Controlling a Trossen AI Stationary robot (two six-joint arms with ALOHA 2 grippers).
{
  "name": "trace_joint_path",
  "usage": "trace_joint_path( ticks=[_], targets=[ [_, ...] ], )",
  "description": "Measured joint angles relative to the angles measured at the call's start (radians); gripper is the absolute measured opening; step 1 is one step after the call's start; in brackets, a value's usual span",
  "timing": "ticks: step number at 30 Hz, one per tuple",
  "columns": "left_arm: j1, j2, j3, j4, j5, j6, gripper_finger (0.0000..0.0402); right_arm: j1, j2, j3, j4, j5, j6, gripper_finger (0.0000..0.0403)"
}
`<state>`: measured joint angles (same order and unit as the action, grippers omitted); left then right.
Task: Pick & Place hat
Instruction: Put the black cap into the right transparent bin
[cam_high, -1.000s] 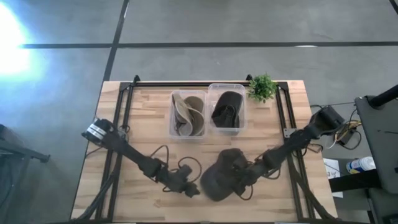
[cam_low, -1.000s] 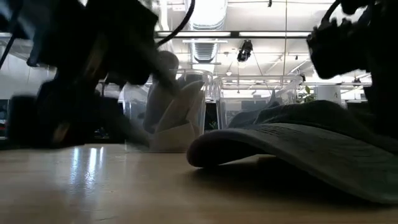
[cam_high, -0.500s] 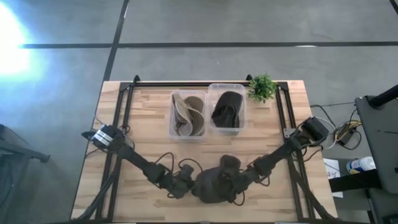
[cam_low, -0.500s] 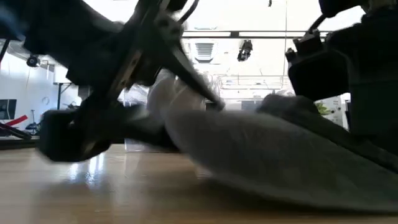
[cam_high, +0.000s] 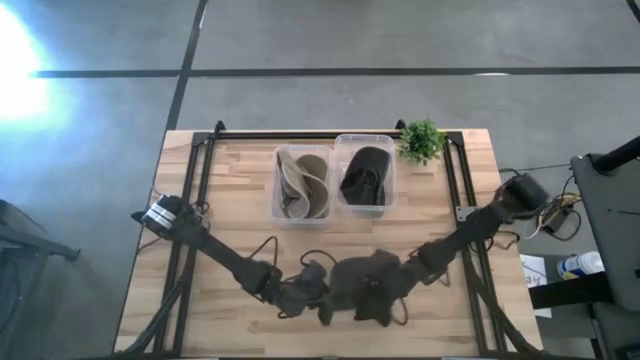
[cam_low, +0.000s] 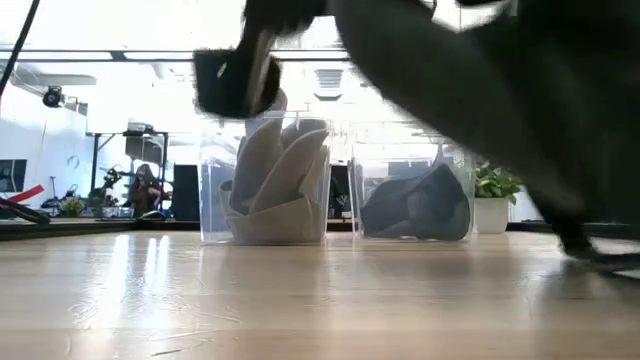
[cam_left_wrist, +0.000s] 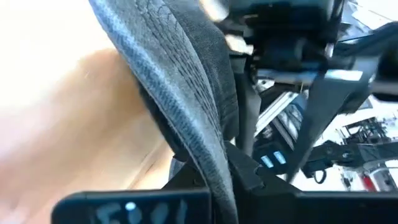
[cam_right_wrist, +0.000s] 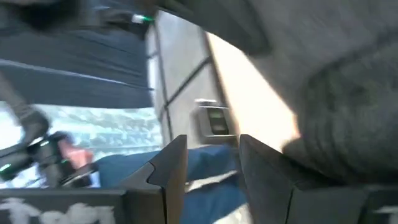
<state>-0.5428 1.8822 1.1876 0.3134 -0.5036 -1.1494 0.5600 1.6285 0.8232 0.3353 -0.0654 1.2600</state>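
Note:
A dark grey hat hangs between my two grippers over the near middle of the table. In the low view the hat is clear of the wood. My left gripper is at the hat's left side, shut on its brim. My right gripper is at the hat's right side. In its wrist view its two fingers stand apart with nothing between them, and the hat's cloth lies beside one finger. My left gripper pinches the hat's brim edge between its two fingers, coming level from the table's left. The brim runs on away from the fingers, and the hat is lifted clear of the table. My right gripper has the hat's cloth against the outer side of one finger. Whether that finger bears the hat I cannot tell.
Two clear bins stand at the far middle: one with beige hats, one with dark hats. A small green plant stands at the far right. Black frame rails run along the table's left, right and far sides.
My left gripper has gone toward the table's right edge to the hat and taken hold of its brim. The hat, which lay on the table and slid a little leftward with my right gripper, is now lifted clear of the wood.

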Motion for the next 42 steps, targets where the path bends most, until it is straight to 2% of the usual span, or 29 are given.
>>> trace_joint_path(
  ticks=[3, 5, 8, 11, 13, 15, 16, 18, 20, 23, 28, 31, 34, 38, 42],
  targets=[
    [0.015, -0.029, 0.063, -0.097, -0.017, 0.089, 0.0007, 0.004, -0.141, -0.001, -0.083, 0.029, -0.038, 0.0144],
    [0.026, -0.059, 0.118, -0.218, -0.069, 0.143, 0.0007, 0.013, -0.253, -0.001, -0.188, 0.113, -0.053, 0.0144],
    [0.039, -0.116, 0.221, -0.412, -0.233, 0.265, 0.0006, 0.044, -0.425, 0.010, -0.363, 0.339, -0.076, 0.0144],
    [0.045, -0.167, 0.339, -0.525, -0.442, 0.440, 0.0006, 0.101, -0.574, 0.038, -0.524, 0.612, -0.109, 0.0144],
    [0.054, -0.183, 0.410, -0.535, -0.588, 0.592, 0.0006, 0.145, -0.648, 0.053, -0.612, 0.773, -0.128, 0.0144],
    [0.078, -0.192, 0.465, -0.543, -0.657, 0.740, 0.0006, 0.173, -0.696, 0.070, -0.678, 0.882, -0.138, 0.0144],
    [0.100, -0.192, 0.493, -0.557, -0.647, 0.773, 0.0006, 0.179, -0.714, 0.079, -0.709, 0.915, -0.136, 0.0144],
    [0.156, -0.189, 0.539, -0.644, -0.607, 0.727, 0.0006, 0.182, -0.733, 0.092, -0.766, 0.939, -0.130, 0.0144],
    [0.223, -0.171, 0.584, -0.781, -0.545, 0.566, 0.0006, 0.181, -0.741, 0.104, -0.804, 0.944, -0.130, 0.0144],
    [0.323, -0.137, 0.610, -0.941, -0.391, 0.342, 0.0006, 0.181, -0.738, 0.106, -0.811, 0.964, -0.133, 0.0144],
    [0.456, -0.078, 0.604, -0.949, -0.120, 0.129, 0.0007, 0.181, -0.732, 0.104, -0.813, 0.982, -0.131, 0.0144],
    [0.512, -0.044, 0.620, -0.946, -0.026, 0.047, 0.0007, 0.181, -0.727, 0.103, -0.812, 0.986, -0.135, 0.0144],
    [0.554, -0.021, 0.638, -0.948, -0.001, -0.007, 0.0008, 0.181, -0.722, 0.103, -0.815, 0.986, -0.137, 0.0144],
    [0.594, -0.011, 0.644, -0.944, -0.030, -0.036, 0.0020, 0.181, -0.711, 0.102, -0.837, 0.985, -0.136, 0.0144],
    [0.621, 0.010, 0.642, -0.912, -0.039, 0.051, 0.0049, 0.181, -0.696, 0.100, -0.848, 0.985, -0.134, 0.0144]
  ],
)
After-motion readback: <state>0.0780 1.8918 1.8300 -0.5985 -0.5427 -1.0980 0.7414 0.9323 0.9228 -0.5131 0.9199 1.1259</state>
